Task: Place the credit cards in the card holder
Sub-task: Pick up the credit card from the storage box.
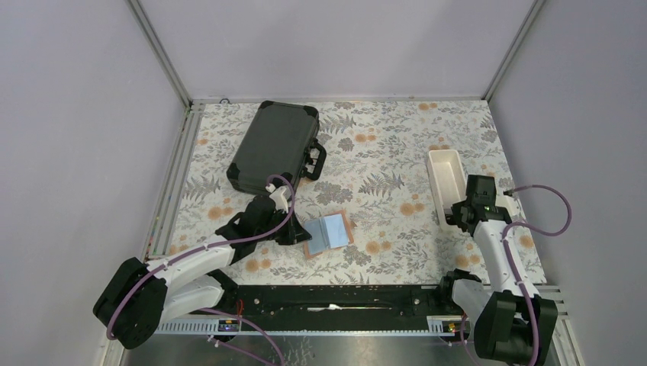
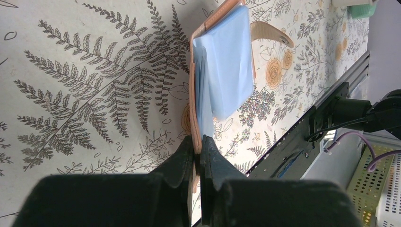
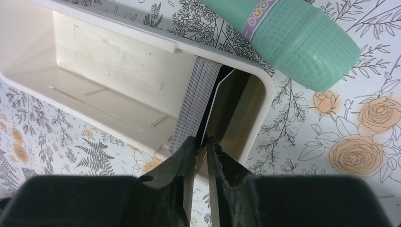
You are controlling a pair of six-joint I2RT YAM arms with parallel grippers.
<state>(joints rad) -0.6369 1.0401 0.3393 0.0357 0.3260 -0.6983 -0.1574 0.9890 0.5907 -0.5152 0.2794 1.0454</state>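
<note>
The card holder (image 1: pixel 328 236) lies open on the floral table, tan outside, pale blue inside (image 2: pixel 227 61), strap (image 2: pixel 269 30) off its far side. My left gripper (image 1: pixel 294 229) (image 2: pixel 197 142) is shut on its near tan edge. A stack of credit cards (image 3: pixel 194 104) stands on edge at the near end of the white tray (image 3: pixel 265 80). One black card (image 3: pixel 218 94) leans apart from the stack. My right gripper (image 3: pixel 202 141) straddles that card's near edge, its jaws narrow with a slight gap still showing. From above, the right wrist (image 1: pixel 479 200) hides the cards.
A large black hard case (image 1: pixel 271 145) lies at the back left. The white tray (image 1: pixel 446 171) stands at the right. A mint-green textured cylinder (image 3: pixel 302 38) lies on the table just beside the tray's near end. A black rail (image 1: pixel 328 301) runs along the table's front edge.
</note>
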